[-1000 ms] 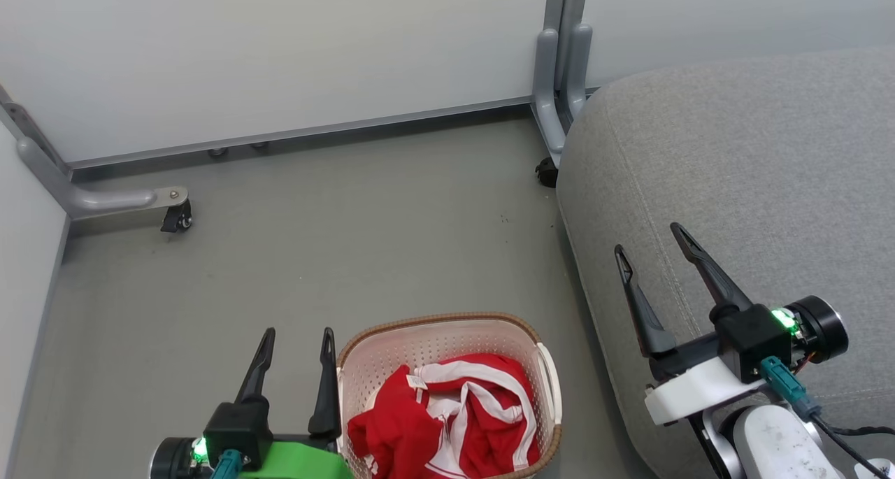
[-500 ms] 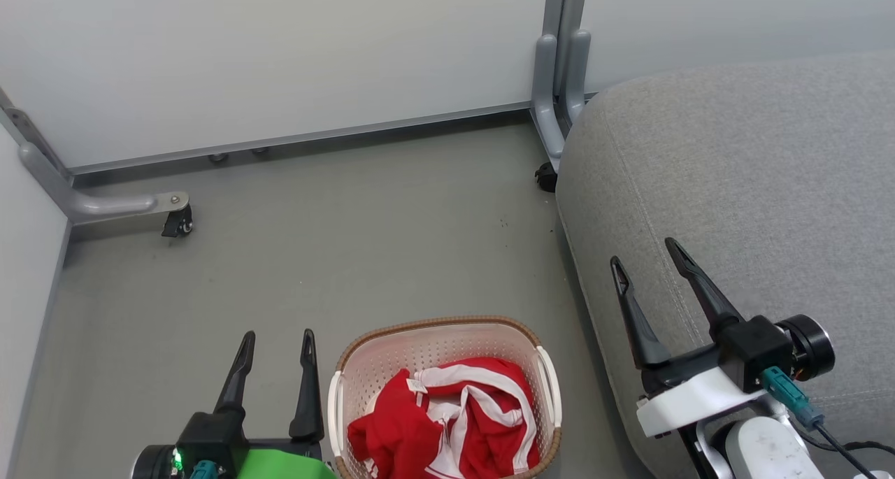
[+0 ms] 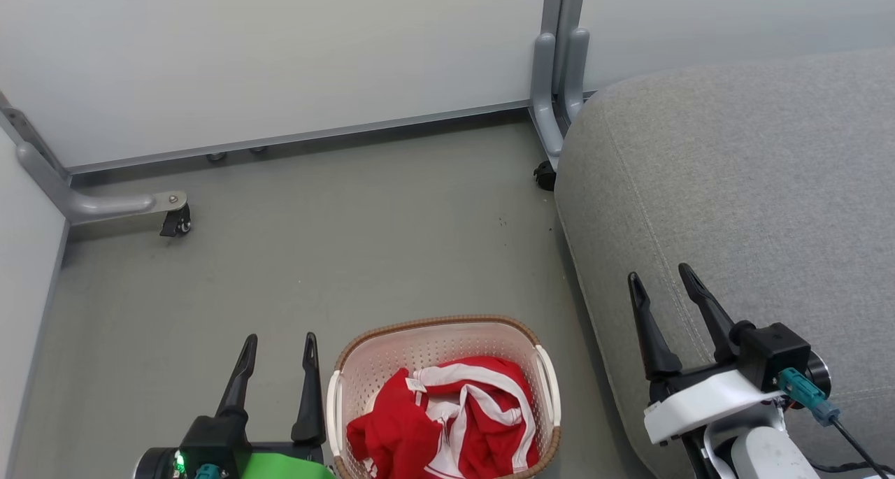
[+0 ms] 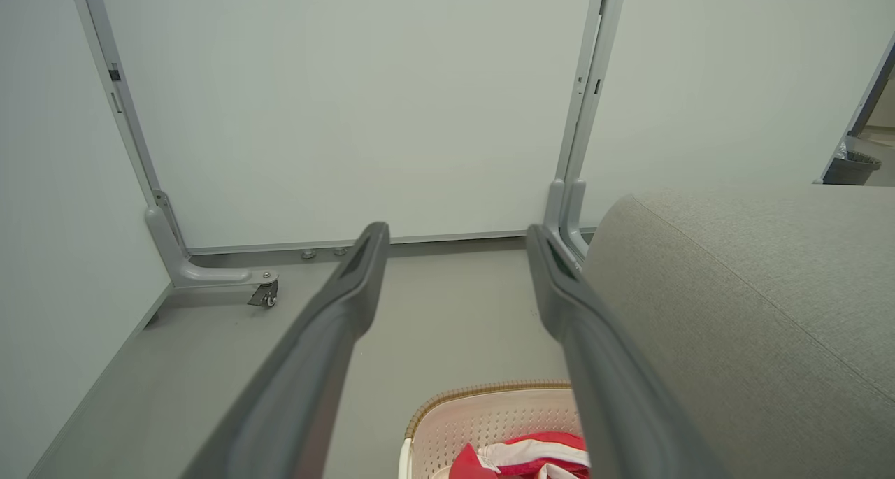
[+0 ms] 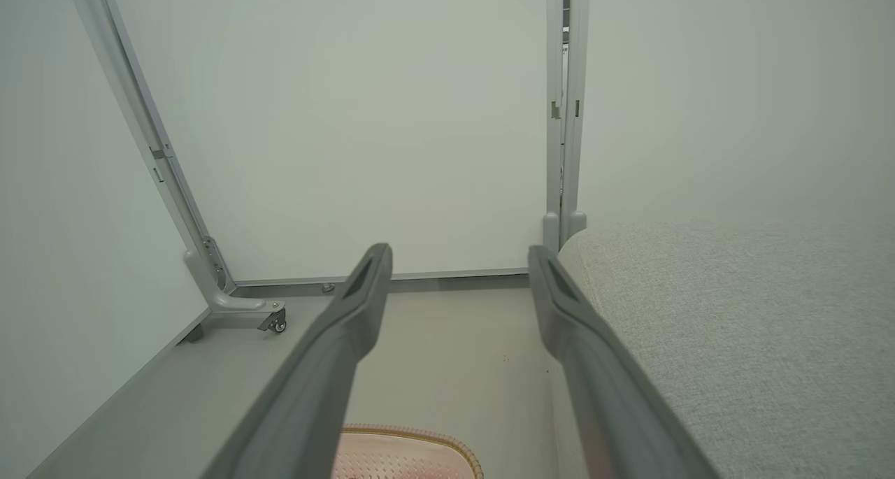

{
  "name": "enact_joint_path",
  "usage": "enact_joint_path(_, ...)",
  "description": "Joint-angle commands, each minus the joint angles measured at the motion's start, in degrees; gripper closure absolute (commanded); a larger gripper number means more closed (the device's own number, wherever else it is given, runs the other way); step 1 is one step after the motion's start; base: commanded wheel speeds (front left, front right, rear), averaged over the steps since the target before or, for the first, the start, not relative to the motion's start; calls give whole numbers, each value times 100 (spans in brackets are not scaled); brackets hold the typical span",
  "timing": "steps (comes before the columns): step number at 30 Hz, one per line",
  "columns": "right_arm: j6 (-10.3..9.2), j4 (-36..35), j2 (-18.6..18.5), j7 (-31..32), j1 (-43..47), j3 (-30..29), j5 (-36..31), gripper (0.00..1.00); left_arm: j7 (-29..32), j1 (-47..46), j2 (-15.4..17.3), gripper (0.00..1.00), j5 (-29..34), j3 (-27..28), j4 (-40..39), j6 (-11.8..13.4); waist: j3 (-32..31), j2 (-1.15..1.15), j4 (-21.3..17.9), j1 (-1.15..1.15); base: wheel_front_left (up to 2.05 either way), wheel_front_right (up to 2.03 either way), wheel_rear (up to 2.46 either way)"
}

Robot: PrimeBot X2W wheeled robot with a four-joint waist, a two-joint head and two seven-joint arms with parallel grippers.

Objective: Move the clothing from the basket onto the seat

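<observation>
Over the seat (image 3: 734, 185), the right gripper (image 3: 659, 274) has sunk a little — left gripper (image 3: 280, 337) almost still, both agape, empty.

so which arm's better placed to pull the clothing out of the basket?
Left, likely. The left gripper is open and right beside the basket, with the clothing just inside the near wall. The right gripper, also open, shows against the seat, farther from the basket.

Bright, even, diffuse light, likely from overhead; shadows stay faint. The head view is sharp; the wrist views splay straight lines toward their edges.
</observation>
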Motion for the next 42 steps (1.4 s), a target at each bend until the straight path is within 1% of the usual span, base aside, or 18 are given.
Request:
enact_joint_path(1,0,24,-34,-20,-25,3,51,0,0,60,11,0,-34,3,8,-17,-2,0,-1,0,0,0,0)
enact_joint_path(16,0,22,-51,-20,-32,-4,14,0,0,87,11,0,-51,1,147,2,46,0,-33,0,0,0,0)
enact_joint_path(24,0,45,-71,-20,-90,-16,19,0,1,-153,12,0,266,-224,806,38,360,0,-253,0,0,0,0)
enact_joint_path(29,0,-103,-89,-19,-332,-31,32,0,2,-660,14,0,769,-556,1383,-81,1080,0,-428,0,0,0,0)
enact_joint_path(31,0,-159,-95,-20,-464,-15,34,0,2,-978,60,0,1040,-750,1673,-178,1437,0,-501,0,0,0,0)
enact_joint_path(33,0,-214,-96,-20,-625,-10,51,0,3,-1331,159,0,1231,-937,2025,-279,1804,0,-579,0,0,0,0)
enact_joint_path(35,0,-268,-78,-20,-772,-7,78,0,2,-1698,249,0,1379,-1039,2604,-288,2169,0,-651,0,0,0,0)
enact_joint_path(37,0,-302,-49,-19,-939,48,83,0,1,-2178,360,0,1669,-1354,3133,-429,2544,0,-764,0,0,0,0)
enact_joint_path(42,0,-339,33,-20,-1334,166,130,0,2,-3272,696,0,2189,-1994,4197,-632,3426,0,-1034,0,0,0,0)
